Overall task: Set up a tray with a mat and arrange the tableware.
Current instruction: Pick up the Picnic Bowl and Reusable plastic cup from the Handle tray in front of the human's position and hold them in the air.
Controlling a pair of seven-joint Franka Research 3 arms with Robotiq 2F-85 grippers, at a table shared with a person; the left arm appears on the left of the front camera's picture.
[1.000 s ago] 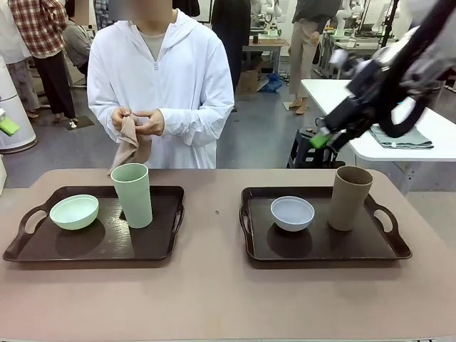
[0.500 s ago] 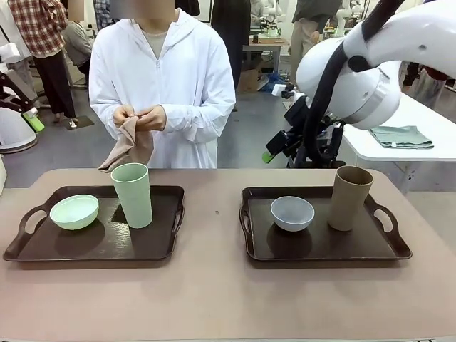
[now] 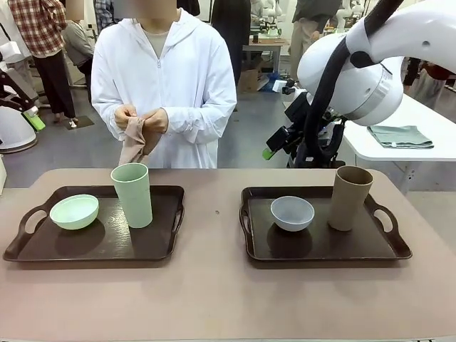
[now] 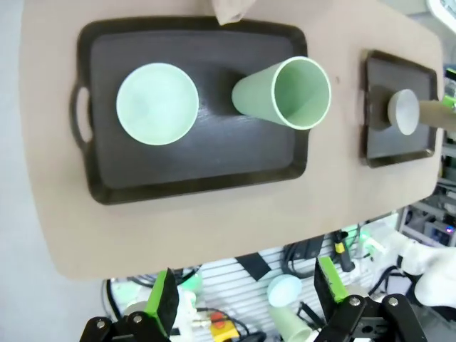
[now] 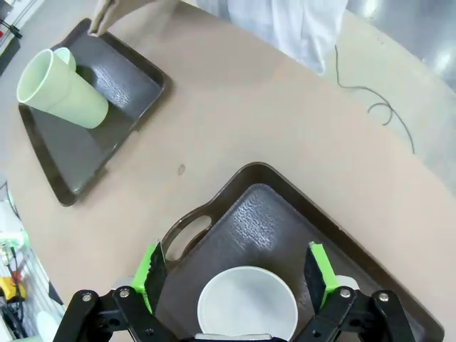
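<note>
Rounded tan-brown table (image 3: 214,299) is seen from the robot's side. Two dark brown handled trays are set directly on it, side by side and well apart: left tray (image 3: 85,258), right tray (image 3: 328,258). A small dark speck (image 3: 217,211) is noted on the bare top between them.

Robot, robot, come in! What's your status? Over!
Left gripper, right gripper open, held high. Green cup, green bowl on left tray; tan cup, white bowl on right tray. Trays unlined; person holds cloth.
</note>
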